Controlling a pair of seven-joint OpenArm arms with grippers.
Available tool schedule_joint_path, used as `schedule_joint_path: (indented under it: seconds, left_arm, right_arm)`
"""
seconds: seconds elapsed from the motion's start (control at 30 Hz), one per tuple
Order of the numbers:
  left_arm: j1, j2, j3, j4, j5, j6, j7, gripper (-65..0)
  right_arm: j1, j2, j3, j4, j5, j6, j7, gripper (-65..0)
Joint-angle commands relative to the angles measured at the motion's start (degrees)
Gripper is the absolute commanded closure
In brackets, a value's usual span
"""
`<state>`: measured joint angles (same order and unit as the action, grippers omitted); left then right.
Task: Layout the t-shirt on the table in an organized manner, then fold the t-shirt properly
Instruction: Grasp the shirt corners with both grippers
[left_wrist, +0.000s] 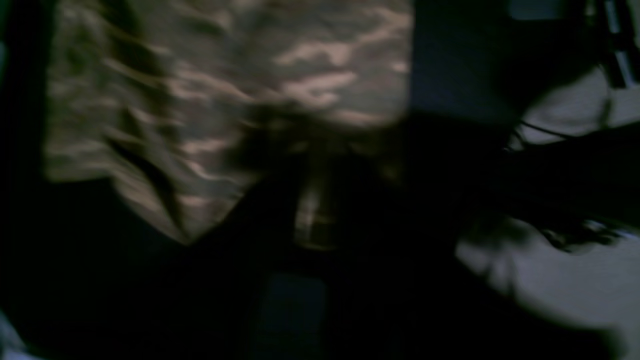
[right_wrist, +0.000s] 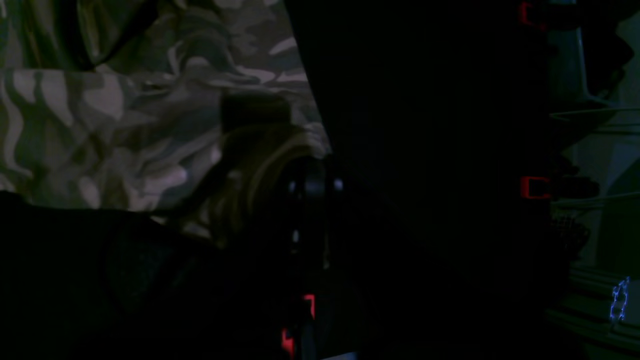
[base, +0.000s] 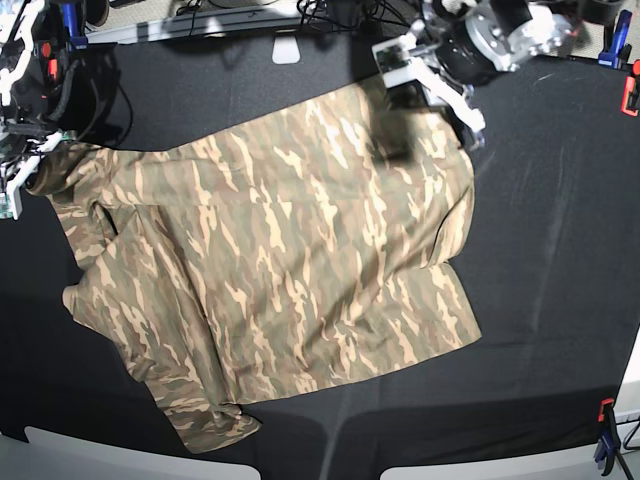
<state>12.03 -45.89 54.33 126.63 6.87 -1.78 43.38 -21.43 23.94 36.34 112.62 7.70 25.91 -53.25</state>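
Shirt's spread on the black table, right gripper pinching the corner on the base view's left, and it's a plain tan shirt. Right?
Not plain: the shirt is camouflage, tan, brown and olive streaks, as the base view shows. It is spread on the black table, and the right gripper does pinch that corner.

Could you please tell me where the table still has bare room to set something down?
The table is bare between the t-shirt and the blue clamp, and along the near edge below the hem. The far corners are crowded: the left end effector and right end effector work there.
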Motion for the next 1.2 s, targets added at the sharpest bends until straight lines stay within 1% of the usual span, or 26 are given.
schedule_joint_path:
  seconds: [0.0, 0.03, 0.07, 0.17, 0.23, 0.37, 0.47, 0.53, 0.6, 0.63, 0.67, 0.73, 0.77, 0.87, 0.97, 1.07, 1.17]
  left_arm:
    - [1.11, 0.09, -0.22, 0.48, 0.15, 0.20, -1.20, -22.2]
    - [2.05, 0.66, -0.22, -0.20, 0.57, 0.17, -1.38, -23.3]
    - [2.91, 1.25, -0.22, -1.07, 0.68, 0.11, -1.60, -23.2]
    - [4.02, 3.45, -0.22, -5.57, 4.09, 0.24, -2.10, -23.2]
    - [4.00, 5.20, -0.22, -8.92, 4.37, 0.24, -2.49, -23.2]
    - [4.00, 8.55, -0.22, -13.05, 10.75, 0.26, -2.86, -23.2]
    - [4.00, 9.68, -0.22, -15.52, 12.61, 0.26, -2.58, -23.2]
    - [4.00, 9.62, -0.22, -17.07, 12.63, 0.26, -1.92, -23.1]
    - [4.02, 9.64, -0.22, -17.66, 12.63, 0.26, 0.76, -21.1]
    - [4.00, 9.66, -0.22, -17.64, 12.66, 0.26, 2.32, -18.2]
    - [4.00, 9.66, -0.22, -17.64, 12.66, 0.26, 3.30, -13.9]
    - [4.02, 9.64, -0.22, -17.64, 12.66, 0.26, 3.72, -2.3]
    - [4.02, 9.66, -0.22, -17.64, 12.63, 0.26, 3.56, 0.0]
    - [4.02, 9.66, -0.22, -17.64, 12.90, 0.26, 3.08, 0.0]
    - [4.31, 9.49, -0.22, -17.64, 17.25, 0.31, 3.69, 0.0]
    - [4.33, 9.42, -0.22, -17.64, 20.20, 0.72, 6.16, 0.0]
    - [4.35, 7.85, -0.22, -17.64, 20.31, 2.01, 6.10, 0.0]
  right_arm:
    - [0.31, 1.14, 0.44, 1.01, 0.02, -0.17, 0.90, 0.0]
    - [0.31, 1.14, 0.44, 1.01, 0.04, -0.17, 0.90, 0.0]
    - [0.31, 1.14, 0.44, 1.01, 0.02, -0.17, 0.90, 0.0]
    - [0.31, 1.11, 0.44, 1.01, 0.02, -0.17, 0.92, 0.0]
    - [0.31, 1.14, 0.44, 1.01, 0.04, -0.17, 0.98, 0.0]
    - [0.33, 1.14, 0.44, 1.01, 0.02, -0.17, 0.94, 0.0]
    - [0.31, 1.16, 0.44, 1.01, 0.02, -0.17, 0.94, 0.0]
    - [0.31, 1.14, 0.44, 1.01, 0.04, -0.17, 0.94, 0.0]
    - [0.31, 1.14, 0.44, 1.01, 0.04, -0.17, 0.96, 0.0]
    - [0.31, 1.14, 0.44, 1.01, 0.04, -0.17, 0.96, 0.0]
    - [0.31, 1.14, 0.44, 1.01, 0.04, -0.17, 0.96, 0.0]
    - [0.31, 1.14, 0.44, 1.01, 0.04, -0.17, 0.96, 0.0]
    - [0.31, 1.11, 0.44, 1.01, 0.07, -0.17, 0.96, 0.0]
    - [0.26, 1.09, 0.44, 1.01, 0.07, -0.17, 0.90, 0.0]
    - [0.24, 1.07, 0.44, 1.01, 0.52, 0.15, 0.63, 0.0]
    - [-0.76, 1.07, 0.44, 1.01, 4.07, 2.60, -0.09, 0.0]
    - [-2.60, 0.28, 0.44, 1.01, 5.20, 3.28, -0.20, 0.0]
